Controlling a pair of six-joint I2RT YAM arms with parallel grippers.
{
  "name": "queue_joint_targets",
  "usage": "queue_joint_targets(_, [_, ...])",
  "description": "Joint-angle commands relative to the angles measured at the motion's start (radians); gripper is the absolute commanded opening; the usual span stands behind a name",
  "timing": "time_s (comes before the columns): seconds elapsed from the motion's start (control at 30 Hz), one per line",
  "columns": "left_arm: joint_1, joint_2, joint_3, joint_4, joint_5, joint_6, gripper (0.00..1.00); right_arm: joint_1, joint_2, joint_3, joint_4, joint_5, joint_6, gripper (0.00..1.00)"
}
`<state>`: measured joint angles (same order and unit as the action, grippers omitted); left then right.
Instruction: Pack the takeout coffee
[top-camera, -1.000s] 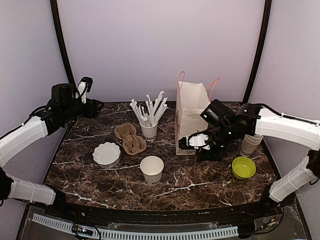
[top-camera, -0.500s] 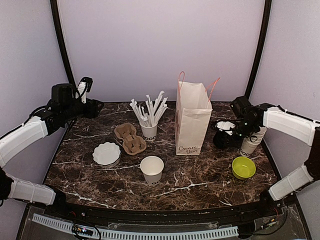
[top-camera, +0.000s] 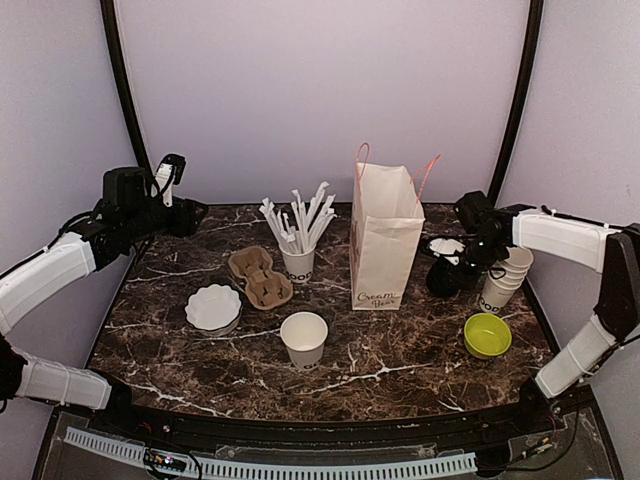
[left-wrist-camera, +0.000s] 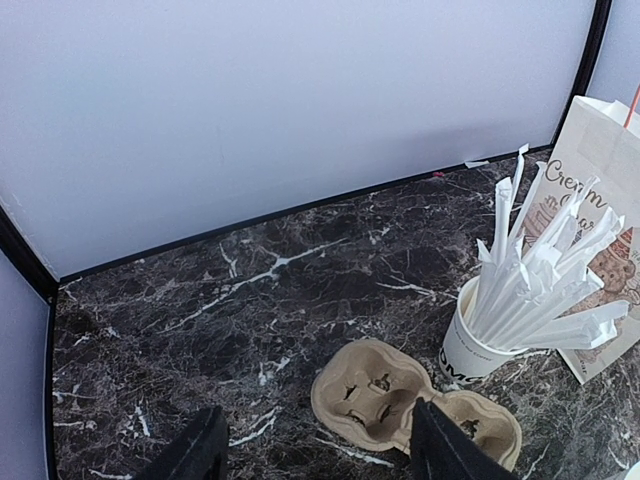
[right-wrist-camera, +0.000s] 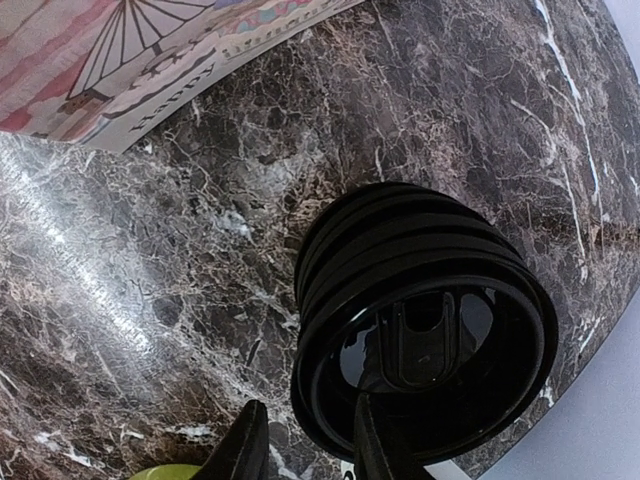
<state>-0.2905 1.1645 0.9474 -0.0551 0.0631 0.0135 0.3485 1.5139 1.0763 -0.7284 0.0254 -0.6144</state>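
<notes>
Marble bench (top-camera: 400, 365) count: one open white paper cup (top-camera: 304, 338) centre-front, near one paper bag (top-camera: 385, 235). One cup of straws (top-camera: 297, 262), one cardboard carrier (top-camera: 260, 277), one green bowl (top-camera: 487, 335), one cup stack (top-camera: 503, 280), one black lid stack (right-wrist-camera: 420, 300). Left claw (left-wrist-camera: 318, 440) wide, holding nothing. Right claw (right-wrist-camera: 310, 410) narrow, straddling the lid-stack rim; gripping or not, cannot tell.

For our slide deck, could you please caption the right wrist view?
Right gripper straddles the rim of stacked black lids on the marble table, paper bag behind.
</notes>
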Motion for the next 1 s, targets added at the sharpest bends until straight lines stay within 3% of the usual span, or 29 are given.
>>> queue_joint_targets(0.0, [0.004, -0.018, 0.026, -0.002, 0.011, -0.01, 0.64, -0.004, 0.02, 0.032, 0.033, 0.001, 0.013, 0.3])
queue_joint_targets(0.17, [0.004, -0.017, 0.025, -0.002, 0.015, -0.01, 0.64, -0.004, 0.04, 0.043, 0.039, -0.006, 0.014, 0.28])
queue_joint_targets(0.43, [0.004, -0.017, 0.025, 0.0, 0.016, -0.01, 0.64, -0.005, 0.042, 0.042, 0.03, -0.019, 0.015, 0.16])
queue_joint_targets(0.7, [0.004, -0.017, 0.025, 0.0, 0.02, -0.01, 0.64, -0.005, 0.051, 0.028, 0.044, -0.011, 0.034, 0.24])
queue_joint_targets(0.97, [0.004, -0.019, 0.026, -0.001, 0.019, -0.01, 0.64, -0.005, 0.057, 0.042, 0.035, -0.018, 0.039, 0.15])
